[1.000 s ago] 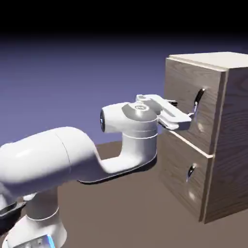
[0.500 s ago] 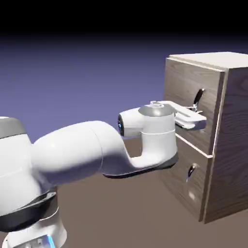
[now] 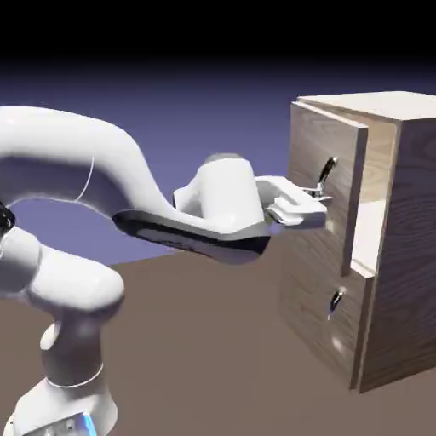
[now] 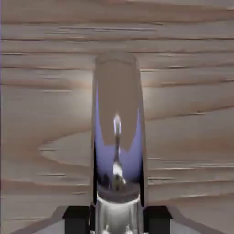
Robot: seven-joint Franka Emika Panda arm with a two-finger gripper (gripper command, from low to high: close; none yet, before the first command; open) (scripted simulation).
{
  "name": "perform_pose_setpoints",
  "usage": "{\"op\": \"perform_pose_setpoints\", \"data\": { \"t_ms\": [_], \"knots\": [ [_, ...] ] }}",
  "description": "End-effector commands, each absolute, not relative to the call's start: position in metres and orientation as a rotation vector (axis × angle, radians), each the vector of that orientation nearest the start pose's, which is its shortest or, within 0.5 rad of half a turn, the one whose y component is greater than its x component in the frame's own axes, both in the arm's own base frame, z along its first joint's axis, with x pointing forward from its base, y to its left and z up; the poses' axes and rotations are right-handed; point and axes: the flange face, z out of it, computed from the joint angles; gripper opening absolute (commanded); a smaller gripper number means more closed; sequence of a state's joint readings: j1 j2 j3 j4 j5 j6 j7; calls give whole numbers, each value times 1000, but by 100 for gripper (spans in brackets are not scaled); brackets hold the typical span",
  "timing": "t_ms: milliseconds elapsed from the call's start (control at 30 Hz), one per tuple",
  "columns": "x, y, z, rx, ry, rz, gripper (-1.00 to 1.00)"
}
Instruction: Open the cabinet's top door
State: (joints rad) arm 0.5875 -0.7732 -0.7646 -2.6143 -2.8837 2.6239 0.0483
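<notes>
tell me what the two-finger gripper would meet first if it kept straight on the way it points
Most likely the upper woodgrain door, just beyond the curved shiny metal handle already between its fingertips, though the gap's depth is unclear.

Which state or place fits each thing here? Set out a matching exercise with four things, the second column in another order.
Things:
1. upper door
2. lower door panel
3. pincer
4. cabinet top

States or places:
A. flush with the cabinet front, nothing gripping its small handle
B. pale, the highest surface of the cabinet
C. standing ajar, with the pale interior showing beside it
D. closed on the long, shiny curved handle

Right pairs: 1-C; 2-A; 3-D; 4-B
</notes>
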Motion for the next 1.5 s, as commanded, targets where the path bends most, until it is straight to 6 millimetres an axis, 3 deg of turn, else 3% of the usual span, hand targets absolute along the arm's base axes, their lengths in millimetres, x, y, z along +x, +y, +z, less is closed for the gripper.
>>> {"op": "perform_pose_setpoints", "data": {
  "t_ms": [0,200,900,1233,1467],
  "knots": [
    [381,-68,461,729,1415,485,-100],
    [372,-60,461,756,1398,454,-100],
    [302,31,461,1002,1213,149,-100],
    [281,84,461,1113,1109,-3,-100],
    [272,137,461,1211,1004,-146,-100]
  ]
}}
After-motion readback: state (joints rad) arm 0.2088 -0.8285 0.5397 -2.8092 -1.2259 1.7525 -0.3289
